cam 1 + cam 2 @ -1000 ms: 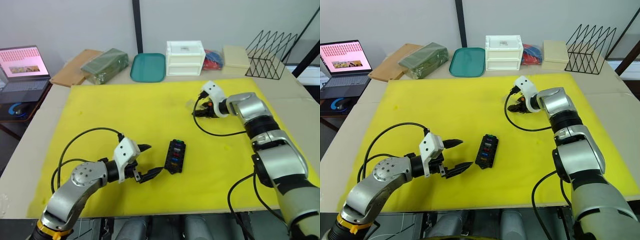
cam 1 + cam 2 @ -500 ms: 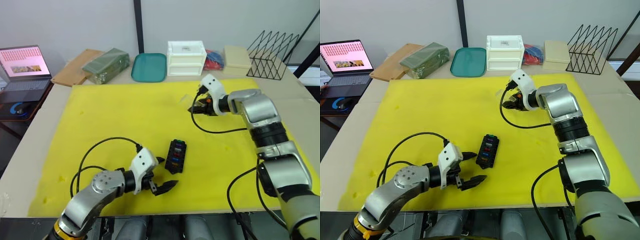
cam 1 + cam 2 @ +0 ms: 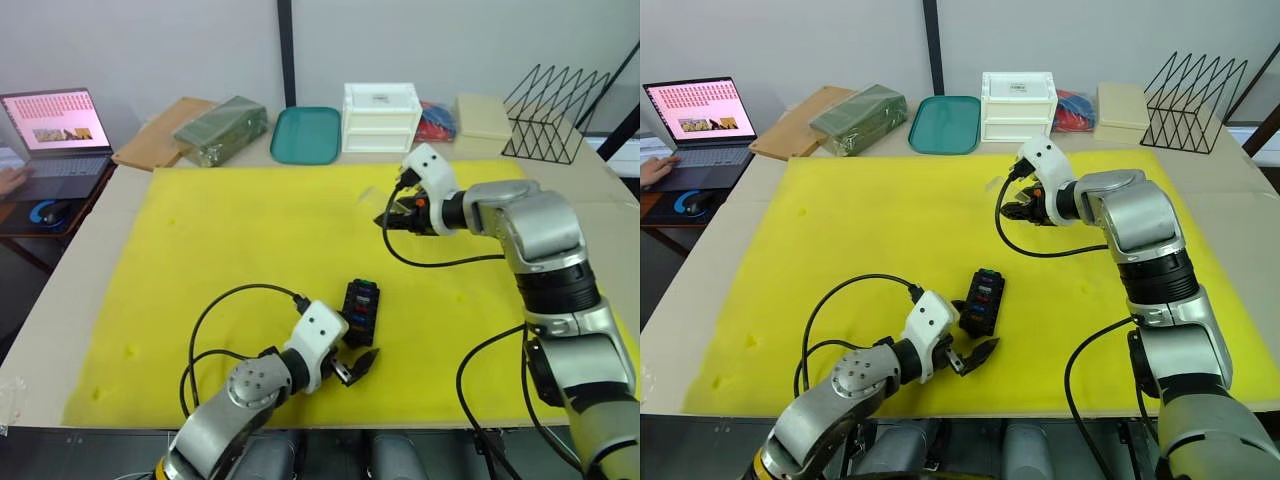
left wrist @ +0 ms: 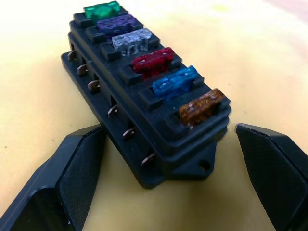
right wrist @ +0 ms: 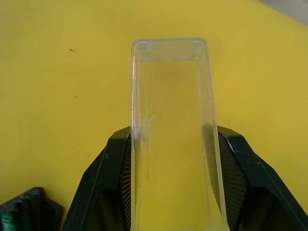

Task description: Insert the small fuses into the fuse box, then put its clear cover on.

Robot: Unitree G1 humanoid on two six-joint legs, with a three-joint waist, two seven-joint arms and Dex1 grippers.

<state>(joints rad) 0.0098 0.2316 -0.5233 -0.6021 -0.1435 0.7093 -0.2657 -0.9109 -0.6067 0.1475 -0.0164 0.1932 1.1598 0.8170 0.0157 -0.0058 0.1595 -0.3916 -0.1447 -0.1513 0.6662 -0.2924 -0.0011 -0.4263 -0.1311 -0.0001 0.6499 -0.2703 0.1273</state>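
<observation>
The fuse box (image 4: 144, 110), holding 6 small fuses (image 4: 149, 60), lies on the yellow mat (image 3: 230, 240) between the left gripper's (image 4: 168, 187) spread fingers. The right gripper (image 5: 175, 163) clamps the clear cover (image 5: 171, 125) farther back.

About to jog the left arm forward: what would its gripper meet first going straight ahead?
The fuse box. Its near end sits between the open jaws of the left gripper, so it would slide in between them.

Silver metal arms w/ black joint bands – white wrist housings, looped black cables, black textured claw fingers (image 4: 72, 178).
</observation>
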